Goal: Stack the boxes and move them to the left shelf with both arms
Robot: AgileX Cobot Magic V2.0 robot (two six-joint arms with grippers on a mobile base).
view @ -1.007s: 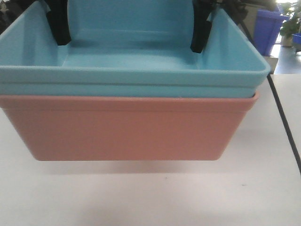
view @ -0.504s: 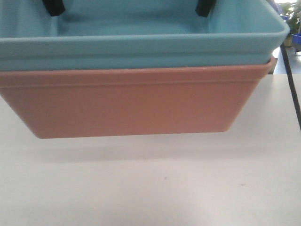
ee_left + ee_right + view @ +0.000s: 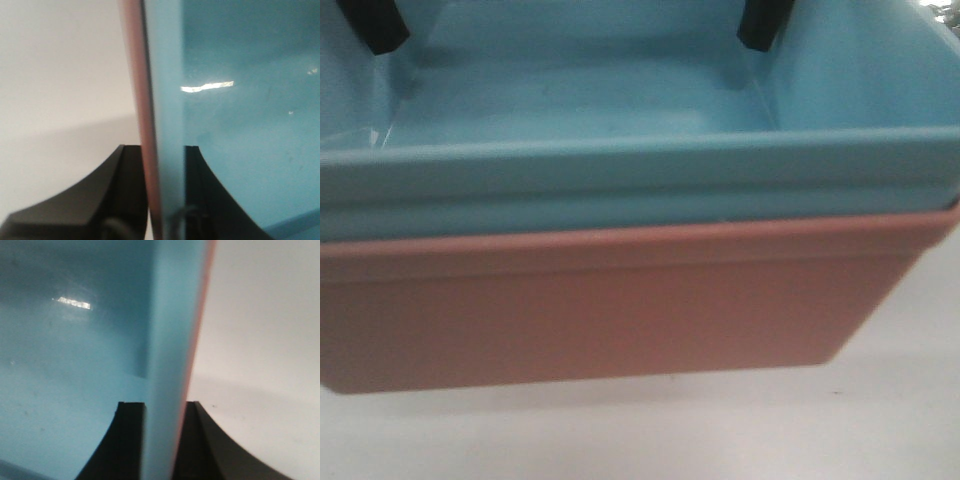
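Stack (image 3: pixel 640 225) of two tubs, seen from the front and from both wrists. The sky-blue tub (image 3: pixel 620 175) sits nested inside the salmon-pink tub (image 3: pixel 600 310), with the rolled rims lying one upon the other and the blue rim uppermost. Both are open-topped and smooth, and empty as far as we can see. The long axis of the pair runs left to right across the front view, so each short end wall faces one arm. At the left end, the left gripper (image 3: pixel 161 167) straddles the doubled wall. One black finger (image 3: pixel 125 190) lies outside against pink and its partner inside against blue, the two pinching both walls between them. The right gripper (image 3: pixel 162 412) mirrors this at the right end (pink shows there only as a thin edge beside the blue wall), its fingers (image 3: pixel 127 440) likewise closed on the doubled wall. We judge the stacking done and the carry in hand. A band of shadow under the pink base suggests the stack hangs just above the pale tabletop (image 3: pixel 900 420), though we cannot rule out contact. The left shelf is in no view. We take it that a leftward carry would run along the long axis, left arm leading, with both grips moving as one.
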